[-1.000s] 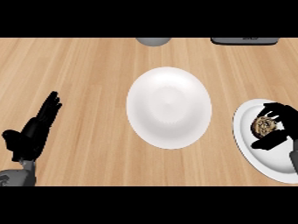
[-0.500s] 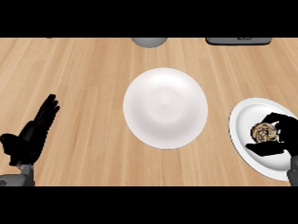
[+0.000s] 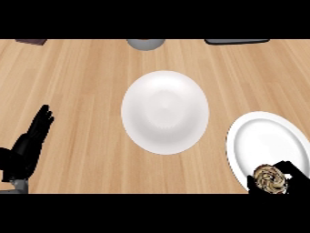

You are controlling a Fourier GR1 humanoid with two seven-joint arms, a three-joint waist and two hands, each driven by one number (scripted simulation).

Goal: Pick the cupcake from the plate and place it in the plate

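Right hand (image 3: pixel 292 182) curled around cupcake (image 3: pixel 271 179), over right plate (image 3: pixel 268 136) near edge

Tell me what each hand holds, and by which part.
The right hand curls round the cupcake at its sides, over the right plate's near edge. The left hand is open at the lower left and holds nothing.

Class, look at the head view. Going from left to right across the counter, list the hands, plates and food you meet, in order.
Left hand, resting open near the left edge → centre plate → right plate → cupcake, with the right hand curled round it at the lower right.
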